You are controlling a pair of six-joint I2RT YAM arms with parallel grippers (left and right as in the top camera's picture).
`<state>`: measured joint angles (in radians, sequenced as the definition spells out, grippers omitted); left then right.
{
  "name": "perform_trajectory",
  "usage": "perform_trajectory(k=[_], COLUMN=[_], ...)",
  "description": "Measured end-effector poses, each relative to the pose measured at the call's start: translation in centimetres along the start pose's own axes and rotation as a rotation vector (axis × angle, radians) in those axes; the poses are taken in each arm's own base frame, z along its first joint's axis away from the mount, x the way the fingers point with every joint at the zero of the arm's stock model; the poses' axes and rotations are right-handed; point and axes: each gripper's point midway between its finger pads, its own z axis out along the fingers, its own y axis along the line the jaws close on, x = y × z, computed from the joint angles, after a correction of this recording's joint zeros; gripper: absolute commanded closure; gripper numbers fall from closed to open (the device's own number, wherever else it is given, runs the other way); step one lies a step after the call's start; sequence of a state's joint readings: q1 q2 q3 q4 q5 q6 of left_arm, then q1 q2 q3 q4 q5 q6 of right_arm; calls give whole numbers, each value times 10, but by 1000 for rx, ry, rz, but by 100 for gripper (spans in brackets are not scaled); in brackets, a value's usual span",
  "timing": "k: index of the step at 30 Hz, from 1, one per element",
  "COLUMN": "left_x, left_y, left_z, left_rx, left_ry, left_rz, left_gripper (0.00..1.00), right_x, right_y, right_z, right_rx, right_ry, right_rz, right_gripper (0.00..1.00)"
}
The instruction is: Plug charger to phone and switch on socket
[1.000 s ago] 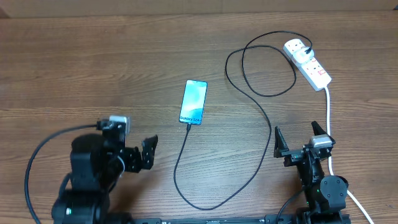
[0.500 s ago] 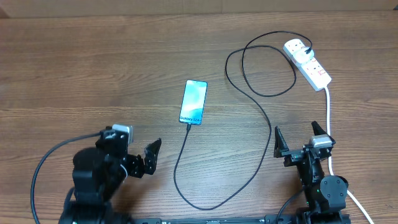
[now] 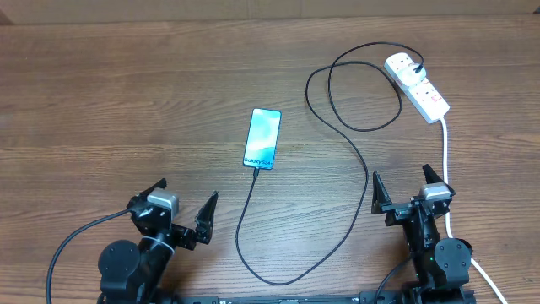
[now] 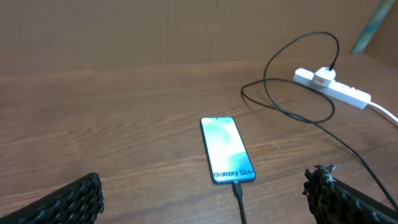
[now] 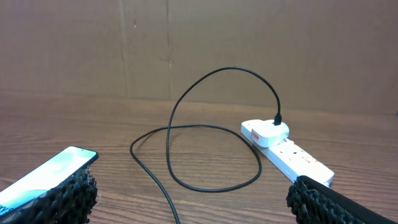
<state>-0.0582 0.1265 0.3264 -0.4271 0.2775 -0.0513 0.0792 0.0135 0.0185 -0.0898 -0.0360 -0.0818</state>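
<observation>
Lying lit on the counter (image 3: 126, 84), phone (image 3: 262, 138) with charger (image 4: 236, 186) seated in its near end, left fingers (image 3: 207, 215) and right fingers (image 3: 379, 194) both spread apart.

**Three views, one tabletop**

The overhead camera looks straight down and takes in the whole table (image 3: 126, 101). Each wrist camera sits low at the near edge and faces across the wood toward the back wall (image 5: 186, 43). The left one has the phone (image 4: 227, 158) close ahead, and the right one has the socket (image 5: 289, 152). All three views share the phone, charger (image 5: 231, 69) and socket.
</observation>
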Motion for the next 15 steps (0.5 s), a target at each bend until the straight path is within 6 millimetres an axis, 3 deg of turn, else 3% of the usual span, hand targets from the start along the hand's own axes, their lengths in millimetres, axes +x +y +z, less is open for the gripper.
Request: perform_trajectory(k=[15], left_x=[6], left_y=[6], left_z=[12], left_rx=[-1], left_ry=[-154], left_rz=[-1], left_gripper=[0], right_x=[0], right_y=[0], right_z=[0], right_rx=[0], right_ry=[0], right_rz=[0], right_gripper=[0])
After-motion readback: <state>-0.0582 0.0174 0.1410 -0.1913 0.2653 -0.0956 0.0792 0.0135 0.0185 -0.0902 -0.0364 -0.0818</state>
